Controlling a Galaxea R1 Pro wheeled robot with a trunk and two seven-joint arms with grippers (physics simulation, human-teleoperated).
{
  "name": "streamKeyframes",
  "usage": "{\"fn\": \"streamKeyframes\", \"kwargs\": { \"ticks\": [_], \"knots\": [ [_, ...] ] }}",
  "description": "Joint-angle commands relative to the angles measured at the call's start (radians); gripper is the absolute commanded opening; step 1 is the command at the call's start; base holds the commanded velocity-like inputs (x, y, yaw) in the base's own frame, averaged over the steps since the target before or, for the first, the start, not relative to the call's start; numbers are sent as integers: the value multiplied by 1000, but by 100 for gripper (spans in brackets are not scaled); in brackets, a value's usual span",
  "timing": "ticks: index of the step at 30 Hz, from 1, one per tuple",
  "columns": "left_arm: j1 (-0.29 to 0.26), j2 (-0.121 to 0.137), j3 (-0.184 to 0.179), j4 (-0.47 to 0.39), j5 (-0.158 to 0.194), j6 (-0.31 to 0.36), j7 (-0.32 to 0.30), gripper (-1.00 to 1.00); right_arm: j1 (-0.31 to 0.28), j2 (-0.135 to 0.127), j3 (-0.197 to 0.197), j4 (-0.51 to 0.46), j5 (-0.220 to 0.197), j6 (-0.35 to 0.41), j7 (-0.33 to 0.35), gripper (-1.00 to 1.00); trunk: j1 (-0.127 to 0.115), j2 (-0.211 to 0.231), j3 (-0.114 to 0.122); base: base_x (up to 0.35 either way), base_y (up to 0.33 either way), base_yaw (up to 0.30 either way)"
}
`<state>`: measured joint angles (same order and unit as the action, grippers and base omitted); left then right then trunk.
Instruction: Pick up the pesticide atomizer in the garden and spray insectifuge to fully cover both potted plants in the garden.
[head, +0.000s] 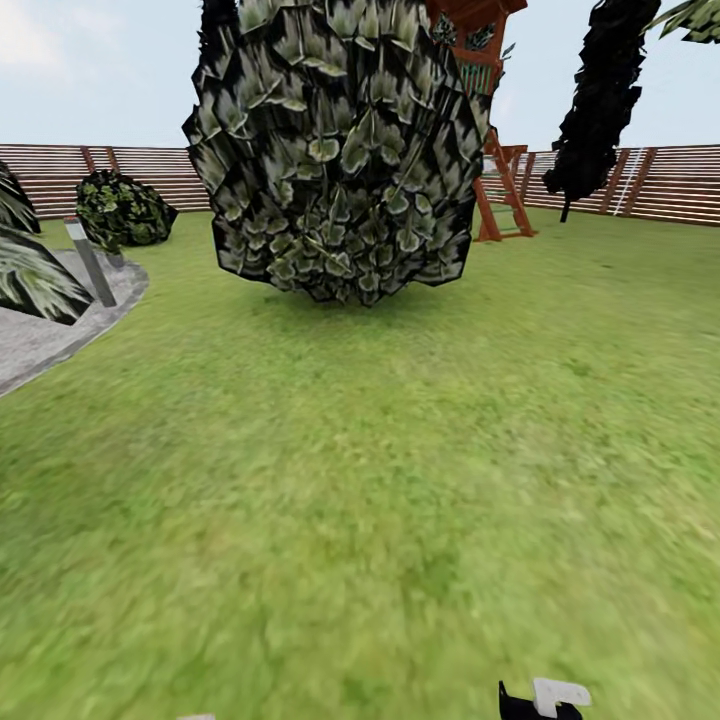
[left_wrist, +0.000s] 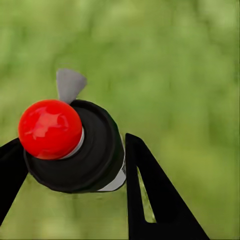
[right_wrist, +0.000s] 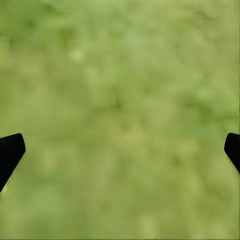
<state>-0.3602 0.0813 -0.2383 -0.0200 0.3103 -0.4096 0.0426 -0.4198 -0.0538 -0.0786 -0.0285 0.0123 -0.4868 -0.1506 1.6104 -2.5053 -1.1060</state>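
Left gripper (left_wrist: 70, 165) pinches the sprayer (left_wrist: 75, 147) end-on, red cap toward the camera and grey nozzle outward over lawn (head: 360, 480); right gripper (right_wrist: 120, 150) is spread and empty; which way the potted plants lie cannot be told.

Bush (head: 335, 150) ahead on lawn (head: 400, 480); patio (head: 50, 330) left — fence (head: 150, 170) behind.

Wide green lawn (head: 400, 480) underfoot, blurred up close. Big scaly-leaved bush (head: 335, 150) straight ahead. Grey paved patio (head: 40, 335) with a grey post (head: 90, 262) at left. Brown slatted fence (head: 660, 185) far behind, wooden play tower (head: 490, 120) beside it, pale sky (head: 100, 70) above.
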Motion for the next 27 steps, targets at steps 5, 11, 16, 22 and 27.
{"fn": "streamKeyframes", "kwargs": {
  "ticks": [5, 11, 16, 22, 27],
  "knots": [
    [0, 0, -9, 0, 4, -2, 4, -100, -1, 0, -7, 1, 2, -4, 2, 100, 0, 0, -1, 337, 0, 0],
    [0, 0, -9, 0, 4, -2, 5, -100, 0, 0, -7, 1, 2, -4, 2, 100, 0, 0, -1, 337, 0, 0],
    [0, 0, -9, 0, 4, -2, 4, -100, 0, 0, -7, 1, 2, -4, 2, 100, 0, 0, -1, 337, 0, 0],
    [0, 0, -9, 0, 4, -2, 5, -100, 0, 0, -7, 1, 2, -4, 2, 100, 0, 0, -1, 337, 0, 0],
    [0, 0, -9, 0, 4, -3, 4, -100, 0, 0, -7, 1, 2, -4, 2, 100, 0, 0, -1, 337, 0, 0]
  ]
}}
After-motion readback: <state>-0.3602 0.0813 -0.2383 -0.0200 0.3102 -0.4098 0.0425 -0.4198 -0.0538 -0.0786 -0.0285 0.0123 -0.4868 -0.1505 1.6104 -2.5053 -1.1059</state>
